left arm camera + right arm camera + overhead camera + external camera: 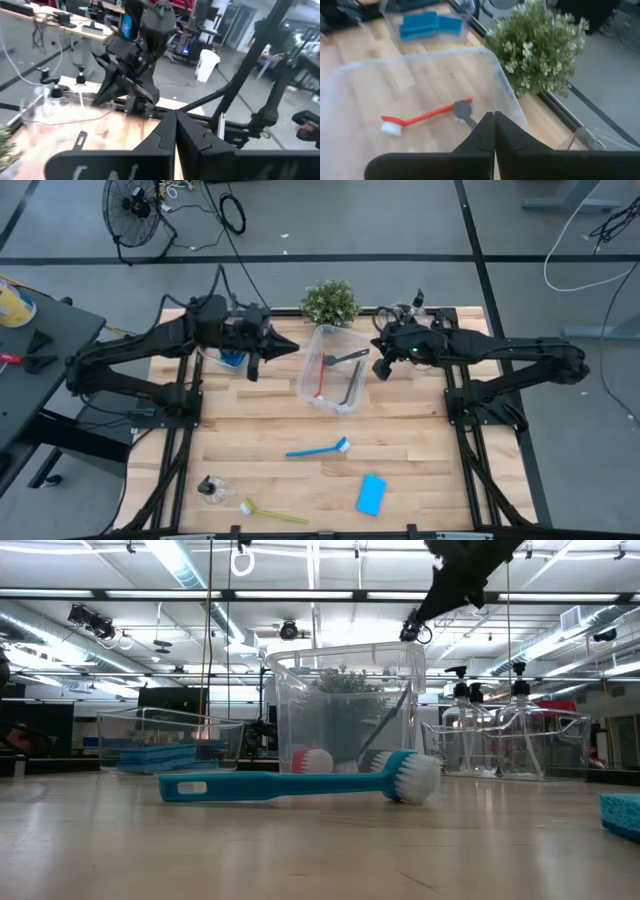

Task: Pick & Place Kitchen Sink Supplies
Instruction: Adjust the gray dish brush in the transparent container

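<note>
Mid-table | blue brush (318,448) lying flat | white bristles | teal handle

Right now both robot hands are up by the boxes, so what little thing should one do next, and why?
Probably the left gripper, shut and empty, should swing toward the blue brush lying loose on the table. The middle bin already holds a red brush and a grey brush, so the blue one likely belongs there. The right gripper is also shut and empty.
</note>
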Robot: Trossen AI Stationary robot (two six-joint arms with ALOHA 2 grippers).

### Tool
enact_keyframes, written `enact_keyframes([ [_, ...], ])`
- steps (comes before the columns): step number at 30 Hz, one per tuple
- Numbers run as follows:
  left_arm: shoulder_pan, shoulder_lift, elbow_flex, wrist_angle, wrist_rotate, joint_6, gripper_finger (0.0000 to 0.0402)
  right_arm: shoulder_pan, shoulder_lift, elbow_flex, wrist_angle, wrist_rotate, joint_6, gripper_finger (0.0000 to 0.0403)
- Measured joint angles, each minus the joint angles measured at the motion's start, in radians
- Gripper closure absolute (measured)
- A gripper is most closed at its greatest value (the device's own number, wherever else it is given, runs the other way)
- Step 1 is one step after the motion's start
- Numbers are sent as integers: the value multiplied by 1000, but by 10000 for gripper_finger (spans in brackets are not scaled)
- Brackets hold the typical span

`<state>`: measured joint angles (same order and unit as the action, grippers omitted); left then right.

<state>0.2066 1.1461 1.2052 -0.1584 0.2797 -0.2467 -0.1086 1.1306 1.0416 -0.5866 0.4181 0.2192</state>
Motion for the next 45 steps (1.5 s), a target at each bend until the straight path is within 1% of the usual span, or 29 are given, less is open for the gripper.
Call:
enact_keyframes([
  [7, 0, -69, 0, -185, -27, 24, 398, -52, 81, 0, -6, 9, 7, 401],
  [12, -1, -99, 0, -289, -36, 26, 388, -84, 122, 0, -8, -11, 5, 401],
  [15, 0, -106, 0, -363, -76, 42, 387, -102, 145, 0, -6, -53, 7, 402],
  [20, 0, -106, 0, -452, -143, 109, 395, -117, 180, 0, -8, -69, 8, 402],
  [23, 0, -107, 0, -469, -165, 123, 396, -120, 192, 0, -15, -70, 8, 402],
  [26, 0, -106, 0, -467, -168, 124, 391, -123, 193, 0, -20, -69, 9, 402],
  [32, -2, -106, 0, -463, -167, 98, 383, -136, 194, 0, -92, -71, 84, 402],
  [39, -2, -106, 0, -446, -168, 101, 391, -135, 194, 0, -95, -144, 87, 403],
  [45, -2, -106, 0, -438, -168, 102, 390, -136, 194, 0, -82, -160, 104, 403],
])
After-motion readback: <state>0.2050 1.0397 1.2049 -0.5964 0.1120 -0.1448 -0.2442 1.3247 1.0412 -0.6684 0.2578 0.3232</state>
